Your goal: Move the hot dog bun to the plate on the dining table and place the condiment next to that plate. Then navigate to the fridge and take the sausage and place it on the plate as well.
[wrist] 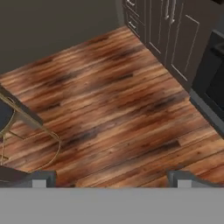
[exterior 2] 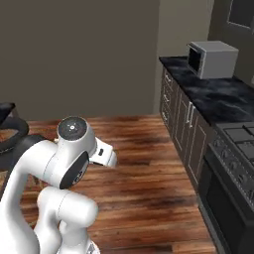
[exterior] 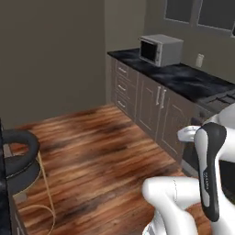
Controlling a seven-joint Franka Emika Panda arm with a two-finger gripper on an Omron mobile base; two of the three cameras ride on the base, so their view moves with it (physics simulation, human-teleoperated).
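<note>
My gripper (wrist: 111, 178) hangs open over bare wooden floor (wrist: 109, 100), its two dark fingertips (wrist: 43, 177) wide apart with nothing between them. The white arm folds up at the lower right of the left base view and the lower left of the right base view. The hot dog bun, the plate, the condiment, the sausage and the fridge are out of view. A thin black marbled strip (exterior: 2, 197) at the far left edge of the left base view may be the dining table's edge.
A black round stool (exterior: 18, 158) with thin brass legs stands at the left. On the right runs the black marbled worktop (exterior: 193, 78) over grey cabinets (exterior: 156, 105), with a microwave (exterior: 160, 49) on it and a stove (exterior 2: 235, 149) nearer. Open floor lies between.
</note>
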